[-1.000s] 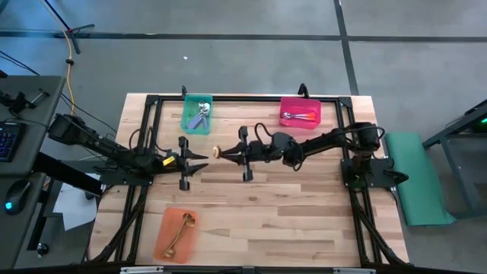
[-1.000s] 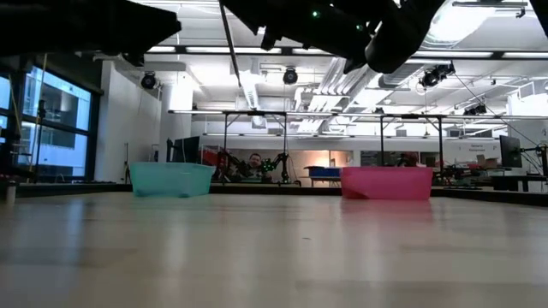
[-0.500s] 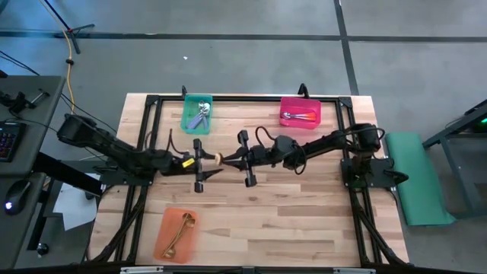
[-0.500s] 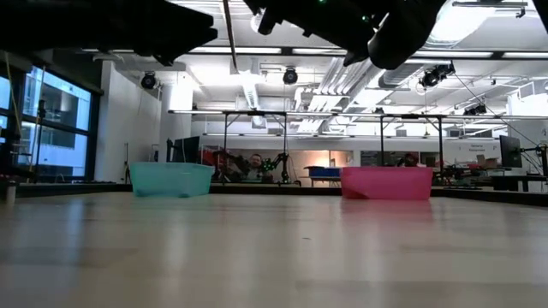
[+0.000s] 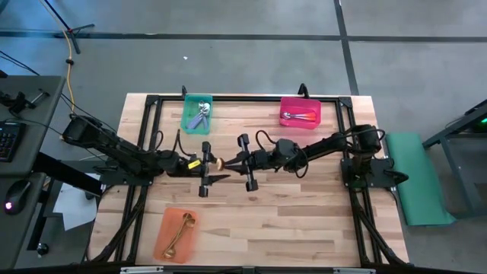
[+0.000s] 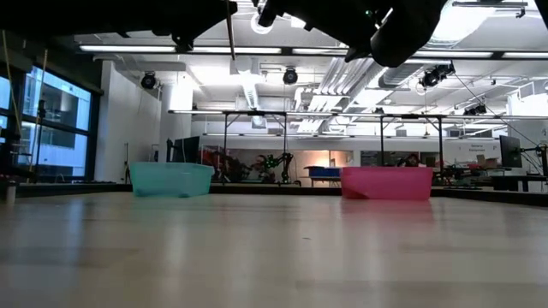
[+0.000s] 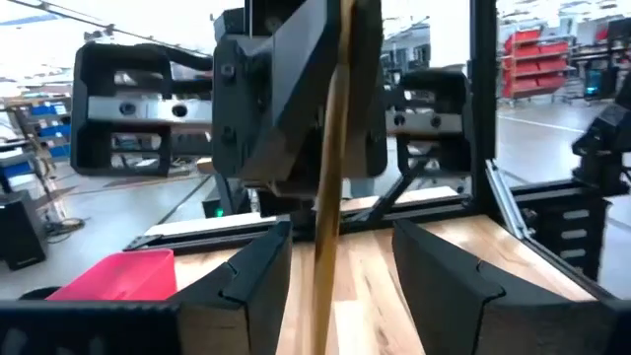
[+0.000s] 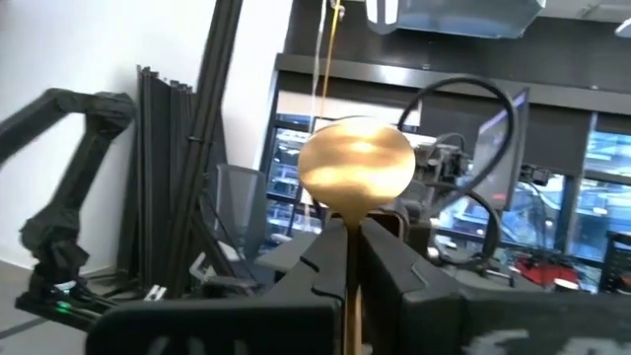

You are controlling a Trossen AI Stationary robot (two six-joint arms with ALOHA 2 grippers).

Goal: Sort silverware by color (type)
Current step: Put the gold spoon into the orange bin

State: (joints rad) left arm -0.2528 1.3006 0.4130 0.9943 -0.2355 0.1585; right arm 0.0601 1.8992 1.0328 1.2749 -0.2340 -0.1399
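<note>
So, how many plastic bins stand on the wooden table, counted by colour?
Teal rectangular plastic bin: 1
Pink rectangular plastic bin: 1
Orange rectangular plastic bin: 1
Total: 3

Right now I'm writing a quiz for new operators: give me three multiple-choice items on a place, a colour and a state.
1. Which bin holds a gold spoon? A teal B pink C orange
2. The spoon held in midair is: A gold B orange-handled C lavender-handled
3. The right claw is: A open B shut on that spoon C out of view

C: the orange bin holds a gold spoon.
A: the held spoon is gold in bowl and handle.
B: the right claw pinches its neck, with the left claw open around the handle.
</note>
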